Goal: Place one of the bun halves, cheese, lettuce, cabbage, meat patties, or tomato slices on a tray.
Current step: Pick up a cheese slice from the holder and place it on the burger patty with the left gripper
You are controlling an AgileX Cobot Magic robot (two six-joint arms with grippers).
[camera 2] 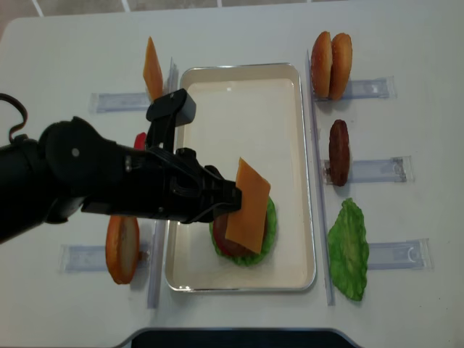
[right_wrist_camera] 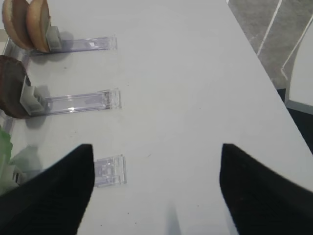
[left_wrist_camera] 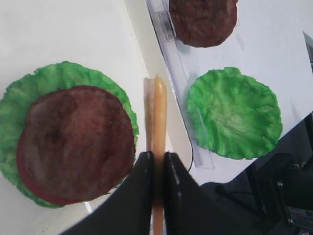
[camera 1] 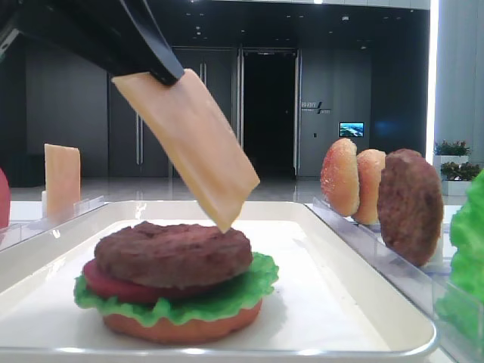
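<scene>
My left gripper [left_wrist_camera: 157, 155] is shut on a pale orange cheese slice [camera 2: 246, 206] and holds it tilted over the white tray [camera 2: 239, 67]. On the tray stands a stack: a bun half [camera 1: 181, 329] at the bottom, then lettuce [camera 1: 227, 295], a tomato slice [camera 1: 113, 286] and a meat patty [camera 1: 172, 253] on top. The cheese's [camera 1: 189, 144] lower corner hangs at the patty's top, and I cannot tell whether it touches. In the left wrist view the slice [left_wrist_camera: 157, 112] shows edge-on, right of the patty [left_wrist_camera: 76, 142]. My right gripper [right_wrist_camera: 156, 147] is open over bare table.
Clear holder racks flank the tray. On the right stand two bun halves [camera 2: 331, 56], a patty [camera 2: 338, 152] and a lettuce leaf [camera 2: 349, 250]. On the left are a second cheese slice [camera 2: 151, 69], a tomato slice [camera 2: 139, 139] and a bun half [camera 2: 122, 249].
</scene>
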